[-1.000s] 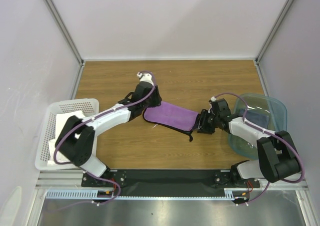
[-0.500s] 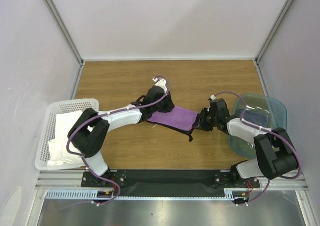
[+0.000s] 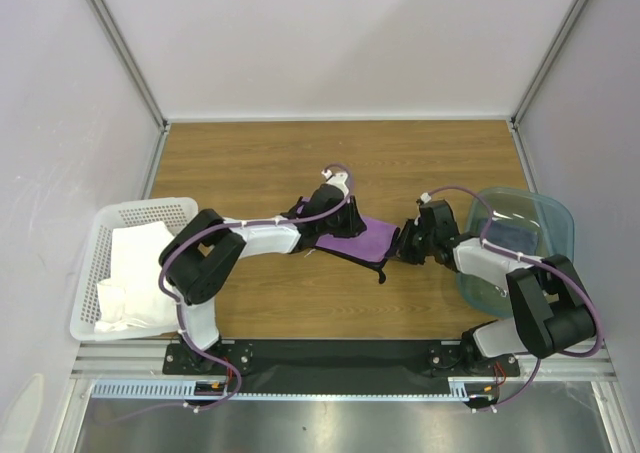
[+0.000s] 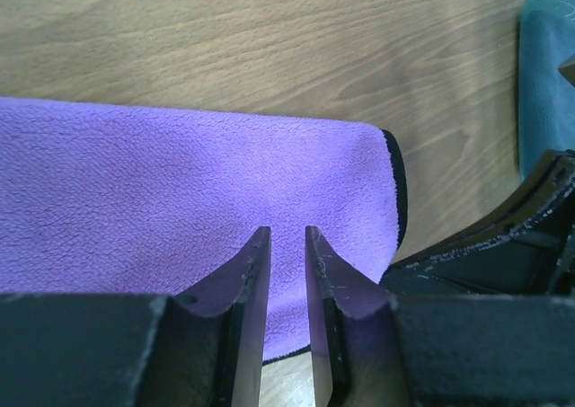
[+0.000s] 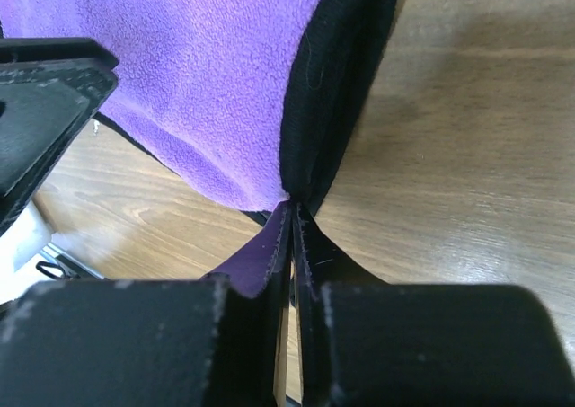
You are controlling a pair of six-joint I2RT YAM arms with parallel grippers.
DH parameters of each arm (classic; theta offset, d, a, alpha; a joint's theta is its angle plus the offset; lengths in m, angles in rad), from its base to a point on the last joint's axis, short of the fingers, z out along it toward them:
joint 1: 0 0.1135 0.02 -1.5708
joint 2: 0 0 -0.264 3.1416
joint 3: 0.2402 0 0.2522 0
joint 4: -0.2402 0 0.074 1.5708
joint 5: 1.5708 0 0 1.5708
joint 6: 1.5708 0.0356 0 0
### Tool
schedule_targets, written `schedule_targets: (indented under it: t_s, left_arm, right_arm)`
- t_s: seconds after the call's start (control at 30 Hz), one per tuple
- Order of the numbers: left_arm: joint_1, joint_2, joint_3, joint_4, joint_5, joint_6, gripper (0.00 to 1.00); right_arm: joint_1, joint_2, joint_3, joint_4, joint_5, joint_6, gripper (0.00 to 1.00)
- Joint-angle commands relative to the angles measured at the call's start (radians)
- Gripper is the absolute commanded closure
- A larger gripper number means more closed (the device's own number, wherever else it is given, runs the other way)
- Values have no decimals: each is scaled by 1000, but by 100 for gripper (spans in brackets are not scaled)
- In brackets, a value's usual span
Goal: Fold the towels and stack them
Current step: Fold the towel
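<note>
The purple towel (image 3: 368,239) lies flat on the wooden table, black trim along its right edge. My left gripper (image 3: 338,216) hovers low over it; its jaws (image 4: 287,232) are a narrow gap apart with nothing pinched, and purple pile (image 4: 180,173) shows through the gap. My right gripper (image 3: 405,243) is shut (image 5: 293,207) on the towel's black-trimmed edge (image 5: 337,84), which bunches at the fingertips. The white towel (image 3: 135,263) lies crumpled in the basket at the left. A dark blue cloth (image 3: 510,236), seemingly the navy towel, shows inside the teal bin.
The white perforated basket (image 3: 150,210) stands at the table's left edge. The translucent teal bin (image 3: 545,218) stands at the right, close behind my right arm; its wall also shows in the left wrist view (image 4: 548,75). Both grippers work within a hand's width of each other.
My left arm has swept right across the purple towel, its jaws narrowing as it went. My right gripper has closed on the towel's right edge.
</note>
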Motion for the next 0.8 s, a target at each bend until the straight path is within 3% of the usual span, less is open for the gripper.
schedule_targets:
  t_s: [0.0,0.1,0.2,0.23,0.53,0.77]
  left_arm:
    - [-9,21,18,71,-5,-39,73]
    - [-9,41,14,74,-22,-51,73]
    - [-10,60,16,68,-39,-59,74]
    - [-10,66,16,63,-48,-60,74]
    - [-10,107,16,23,-51,-74,74]
    - [-10,114,5,28,-47,-80,75]
  right_arm:
    - [6,-31,-3,0,-17,11,95]
    - [10,-62,-7,-26,-21,17,100]
    - [18,-102,-9,-58,18,-3,99]
    - [19,-111,-12,-66,35,-9,90]
    - [18,-91,-15,-24,46,-55,58]
    - [19,-56,-38,108,22,-46,55]
